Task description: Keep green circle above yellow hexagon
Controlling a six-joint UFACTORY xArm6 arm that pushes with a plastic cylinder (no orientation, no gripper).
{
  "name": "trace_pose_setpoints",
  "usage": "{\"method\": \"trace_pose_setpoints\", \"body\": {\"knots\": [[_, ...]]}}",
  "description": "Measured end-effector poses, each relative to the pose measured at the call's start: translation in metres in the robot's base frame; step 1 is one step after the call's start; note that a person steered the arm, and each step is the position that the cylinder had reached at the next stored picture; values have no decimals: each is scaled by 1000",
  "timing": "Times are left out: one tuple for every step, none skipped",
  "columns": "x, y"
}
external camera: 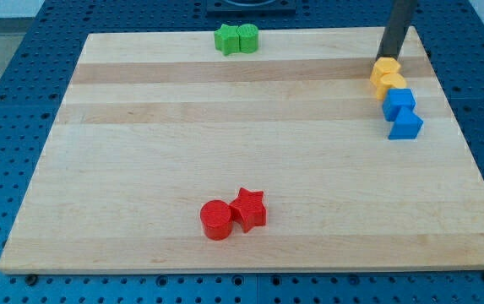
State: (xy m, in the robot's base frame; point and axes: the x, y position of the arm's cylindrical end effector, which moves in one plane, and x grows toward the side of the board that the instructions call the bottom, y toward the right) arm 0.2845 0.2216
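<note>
Worktop [140,169]: pale wooden board, grain in long bands running left to right, one darker band near the top edge. It sits on a blue perforated base [5,101] with regular rows of holes. A dark fixture shows just past the top edge, centre. No readable writing or labels anywhere.

The arm carries no hand, only a dark rod [399,25] coming down near the top right corner, pointing straight down. My tip [387,57] touches the upper side of the yellow hexagon [384,69].

A second yellow block [390,84], shape unclear, sits just below the hexagon and touches it. Below that, a blue cube [399,101] and another blue block [405,125], shape uncertain, all in a tight column along the right edge.

Green circle [247,37] sits at the top edge, a little left of centre, touching a green star [227,39] on its left. It is round, so no long axis or heading can be read. It lies well apart from the yellow hexagon, slightly nearer the top edge.

Near the bottom edge, centre: red cylinder [216,219] touching a red star [248,209].
</note>
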Motion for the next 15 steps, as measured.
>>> {"method": "trace_pose_setpoints", "body": {"knots": [[3, 0], [1, 0], [-30, -13], [-34, -58], [-13, -127], [-5, -198], [-7, -273], [-38, -328], [-87, -344], [-93, -338], [-92, -306], [-92, -259], [-86, -206], [-62, -168], [-63, -161]]}}
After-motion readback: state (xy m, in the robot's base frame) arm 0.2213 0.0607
